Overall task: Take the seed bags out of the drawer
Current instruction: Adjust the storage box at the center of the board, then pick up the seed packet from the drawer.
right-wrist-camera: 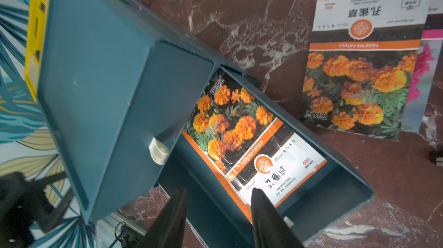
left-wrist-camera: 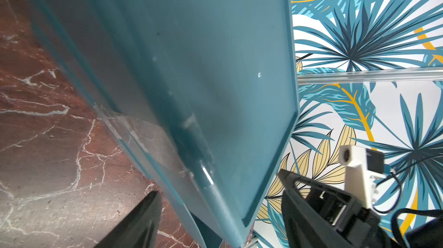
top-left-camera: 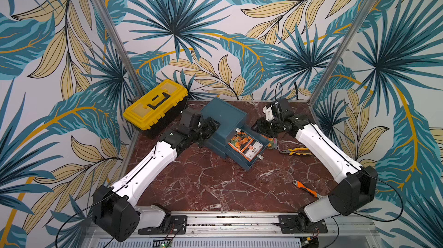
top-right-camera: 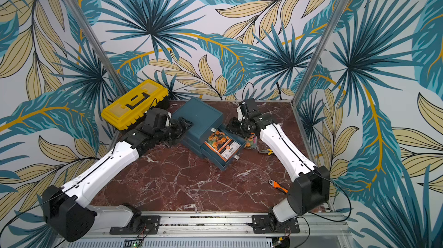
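Nearest, the front rail [top-left-camera: 227, 220] is carrying both arm bases. Beside the yellow toolbox [top-left-camera: 155, 103], the left hand [top-left-camera: 211, 125] is straddling the blue cabinet's [top-left-camera: 223, 112] edge, fingers spread. Two seed bags are lying stacked in the open drawer [top-left-camera: 251, 164]. The right hand [right-wrist-camera: 218, 190] is hovering over them, spread and empty. Two more seed bags [right-wrist-camera: 359, 79] are lying overlapped on the desk [top-left-camera: 203, 187], near the pliers [top-left-camera: 296, 151].

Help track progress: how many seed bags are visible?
4: an orange bag on top of another in the drawer, another orange bag on the table, a pink bag under it. More may be hidden.
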Tool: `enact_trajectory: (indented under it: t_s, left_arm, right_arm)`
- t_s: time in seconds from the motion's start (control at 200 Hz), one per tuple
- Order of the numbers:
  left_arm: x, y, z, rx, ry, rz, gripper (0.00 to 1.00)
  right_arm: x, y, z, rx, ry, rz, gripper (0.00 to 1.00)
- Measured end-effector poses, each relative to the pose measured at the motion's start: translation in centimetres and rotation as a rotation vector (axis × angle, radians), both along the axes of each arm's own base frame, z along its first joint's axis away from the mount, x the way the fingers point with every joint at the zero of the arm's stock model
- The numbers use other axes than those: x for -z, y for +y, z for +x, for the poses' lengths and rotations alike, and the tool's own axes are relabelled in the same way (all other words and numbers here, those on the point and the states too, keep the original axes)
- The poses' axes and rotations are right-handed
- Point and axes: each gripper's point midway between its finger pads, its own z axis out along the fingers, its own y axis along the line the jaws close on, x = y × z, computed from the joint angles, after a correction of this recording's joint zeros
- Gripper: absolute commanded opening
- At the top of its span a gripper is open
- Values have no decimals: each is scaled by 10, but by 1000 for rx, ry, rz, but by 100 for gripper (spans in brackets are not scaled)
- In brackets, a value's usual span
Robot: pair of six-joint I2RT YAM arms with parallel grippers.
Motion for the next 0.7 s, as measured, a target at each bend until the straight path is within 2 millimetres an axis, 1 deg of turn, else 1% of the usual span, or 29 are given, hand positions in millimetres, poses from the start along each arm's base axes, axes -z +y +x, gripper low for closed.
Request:
enact_trajectory:
  t_s: [0.09,0.205,0.22,0.235,0.25,0.29,0.346,0.466,0.546,0.701]
  left_arm:
    - [3,-3,6,4,9,9,84]
    - [21,-5,10,9,49,33,83]
    - [23,-6,11,11,57,36,83]
    - [26,-6,11,11,62,39,83]
    - [28,-6,11,12,67,42,83]
    - [33,-7,12,12,80,49,83]
    - [37,-7,12,13,92,56,83]
    - [37,-6,11,14,92,57,83]
    - [37,-6,11,14,93,58,82]
    - [37,-6,11,14,94,58,82]
  right_arm:
    - [19,5,-12,-60,26,-37,53]
    - [35,8,-22,-129,33,-85,57]
    - [36,8,-23,-138,31,-91,59]
    - [37,8,-24,-147,30,-97,66]
    - [38,8,-25,-155,27,-104,69]
    - [40,9,-26,-181,15,-126,72]
    - [41,10,-26,-207,-1,-146,72]
    - [41,13,-26,-271,-51,-201,72]
    - [43,16,-24,-303,-87,-231,70]
    - [60,13,-24,-328,-103,-270,68]
